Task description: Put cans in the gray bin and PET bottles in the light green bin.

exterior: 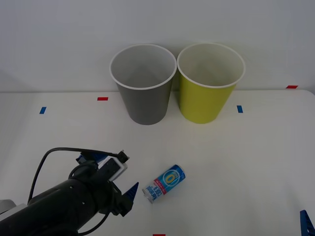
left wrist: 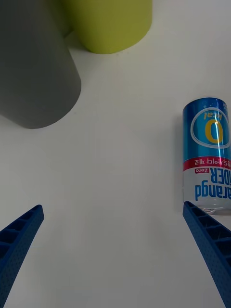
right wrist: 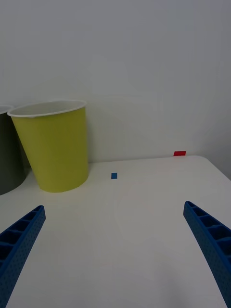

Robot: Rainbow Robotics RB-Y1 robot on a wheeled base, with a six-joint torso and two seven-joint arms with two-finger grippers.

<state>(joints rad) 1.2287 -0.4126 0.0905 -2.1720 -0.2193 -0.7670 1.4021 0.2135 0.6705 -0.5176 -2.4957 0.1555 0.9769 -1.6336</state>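
Spread wide, the left gripper (left wrist: 115, 250) hangs low over the near left part of the white table (exterior: 236, 162), its two blue ribbed fingers (left wrist: 19, 240) apart with nothing between them. In the front view one blue fingertip of this gripper (exterior: 131, 191) sits just beside the can (exterior: 164, 183), on the can's left, and the dark arm (exterior: 64, 201) runs off toward the near left corner with a black cable looping over it.

Lying on its side near the middle of the table's near half, the can is small, far smaller than either bin. Its upper body is blue with a yellow oval logo, a red band crosses the middle, and the lower part is white with blue lettering; the end facing the near side is silver. From the left wrist view the can (left wrist: 207, 154) lies just ahead of one finger, not touching it as far as can be seen.

At the far side stand the two tapered bins, upright and touching or nearly touching at their white rims: the gray bin (exterior: 144, 105) on the left, the light green bin (exterior: 203, 103) on the right. Both show pale insides.

Over the near right corner the right gripper (right wrist: 115, 250) waits, fingers also spread and holding nothing, well apart from the can.
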